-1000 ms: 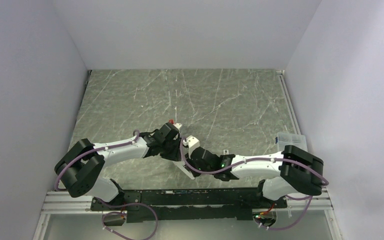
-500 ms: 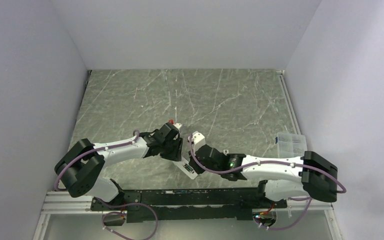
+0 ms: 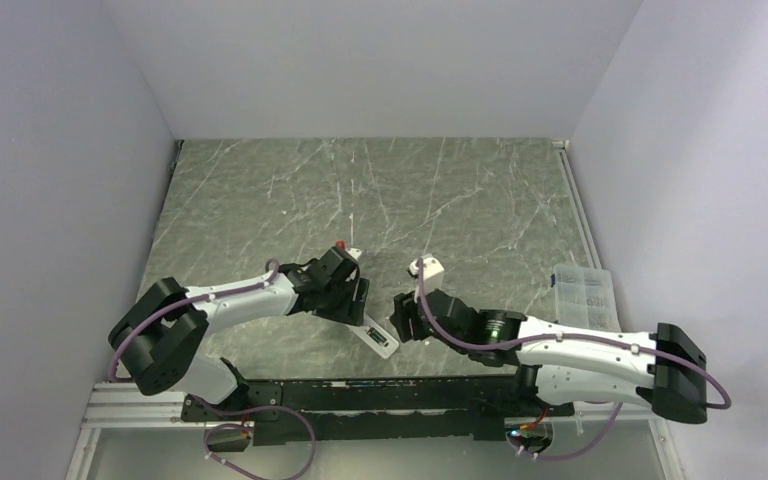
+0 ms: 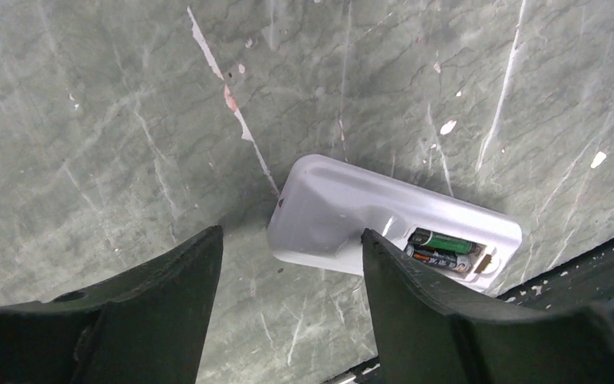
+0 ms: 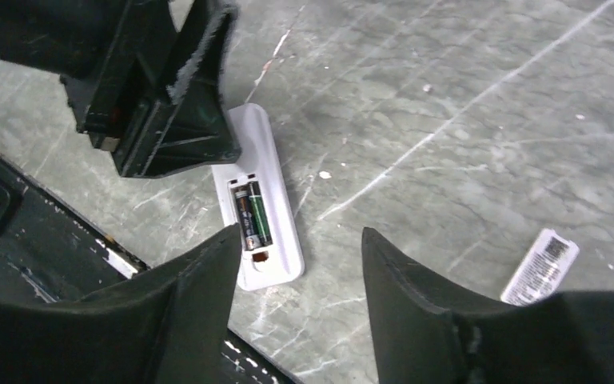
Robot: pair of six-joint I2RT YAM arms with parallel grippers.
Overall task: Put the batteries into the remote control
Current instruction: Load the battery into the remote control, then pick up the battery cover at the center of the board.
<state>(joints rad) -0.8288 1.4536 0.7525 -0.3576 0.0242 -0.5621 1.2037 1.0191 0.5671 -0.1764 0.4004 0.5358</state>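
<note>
Down at the near edge of the counter point(image 3: 480, 200), just beside the black rail point(image 3: 290, 392), the remote control point(image 3: 379, 338) lies flat, back up, compartment end toward the rail. Both batteries point(image 5: 252, 214) sit side by side in the open recess, one green-labelled, one black, and they look fully seated. Lying flat keeps the open bay facing up, so nothing rolls out.

Next out, the left hand point(image 3: 358, 300) is over the remote's plain end, fingers spread and holding nothing. Its wrist view has the closed end between the two fingers point(image 4: 168, 280). My read is that it's there to keep the body from sliding. Can't tell whether it actually touches the plastic.

The right hand point(image 3: 403, 317) hangs just beside the compartment end, also spread and empty, apart from the remote. That posture fits a hand that has nothing left to insert.

Off to the right, a small white tab point(image 5: 540, 267) lies alone on the counter, well clear of the remote. Probably the battery cover, but the view is too partial to be sure. If so, the bay is loaded and not yet closed.

Farther right, a clear box point(image 3: 582, 288) sits by the wall, uninvolved.
</note>
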